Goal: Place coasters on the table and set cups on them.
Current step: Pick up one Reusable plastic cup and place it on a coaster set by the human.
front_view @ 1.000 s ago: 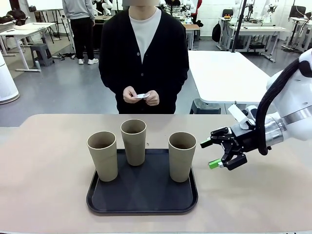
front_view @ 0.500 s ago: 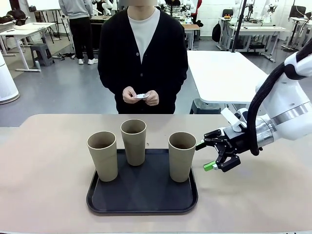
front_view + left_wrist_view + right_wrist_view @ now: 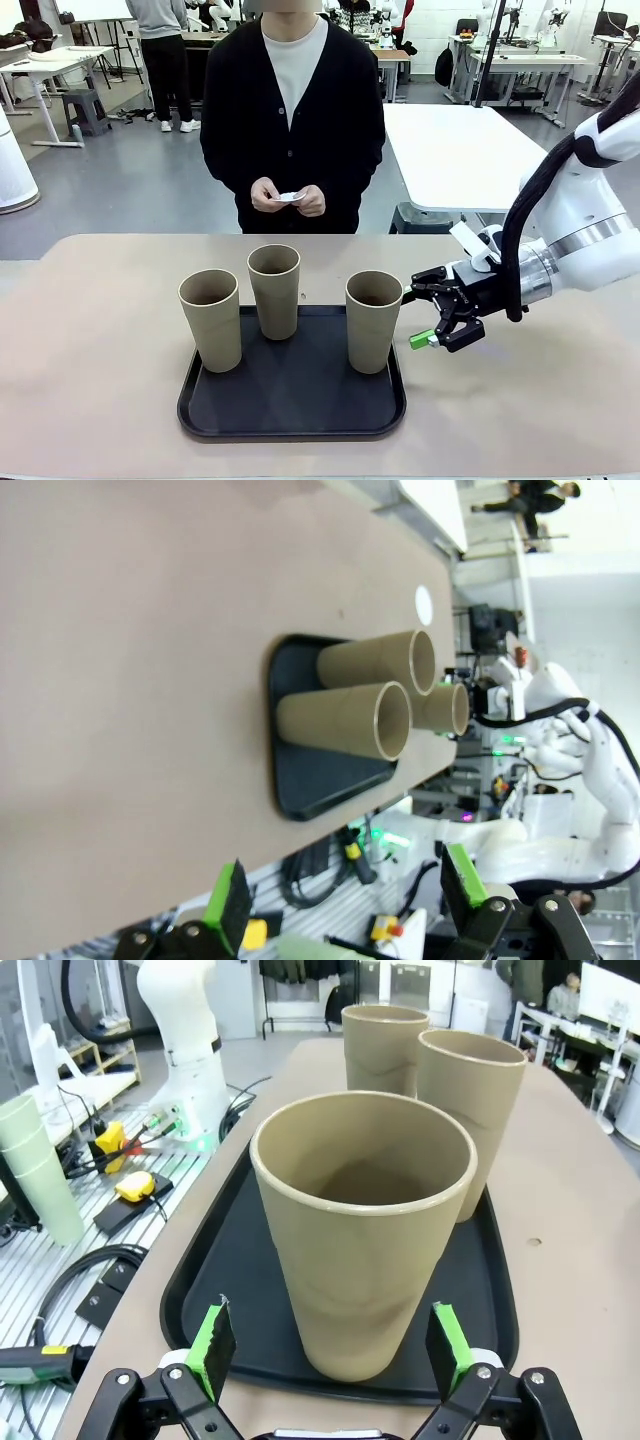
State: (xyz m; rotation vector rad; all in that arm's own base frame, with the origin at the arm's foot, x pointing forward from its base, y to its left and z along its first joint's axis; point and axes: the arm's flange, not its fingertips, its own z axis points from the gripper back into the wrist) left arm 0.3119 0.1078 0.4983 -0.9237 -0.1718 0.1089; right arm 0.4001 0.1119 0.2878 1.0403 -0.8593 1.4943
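The coasters cannot be counted: only a small white scrap (image 3: pixel 290 197) is being pinched by the person's hands (image 3: pixel 312 203), well beyond the black tray (image 3: pixel 290 422), too small to be made out. Three tan cups (image 3: pixel 274 290) are being carried upright on the tray, which is lying on the tabletop (image 3: pixel 90 380). The robot's right hand (image 3: pixel 415 318) is being held spread, empty, just beside the tray's rightmost cup (image 3: pixel 374 320). The robot's left hand (image 3: pixel 345 900), partly cut off below, is being held spread, well away from the tray.
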